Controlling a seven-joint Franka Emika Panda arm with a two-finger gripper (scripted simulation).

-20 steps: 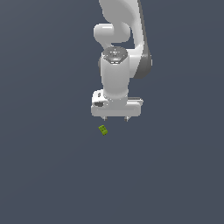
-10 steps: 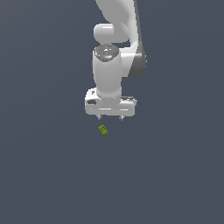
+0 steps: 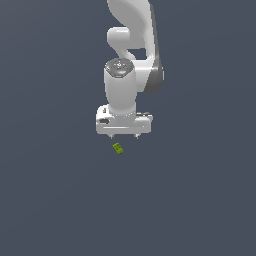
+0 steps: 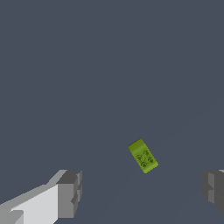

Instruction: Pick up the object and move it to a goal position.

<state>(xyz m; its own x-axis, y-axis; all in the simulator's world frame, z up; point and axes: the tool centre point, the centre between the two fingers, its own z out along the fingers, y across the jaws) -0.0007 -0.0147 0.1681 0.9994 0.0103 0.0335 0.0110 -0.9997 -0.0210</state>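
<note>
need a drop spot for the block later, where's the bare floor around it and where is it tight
Nearly all of it is bare: the dark surface is open to the exterior view's left, right and below the green block. The only crowded patch is right around the block, where the open gripper hangs just above it, fingers apart with the block lying ahead of the gap.

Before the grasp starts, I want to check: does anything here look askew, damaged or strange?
Nothing looks damaged. The tiny lime-green rectangular block lies flat but turned at an angle to the open white gripper, whose fingers stand apart and touch nothing.
</note>
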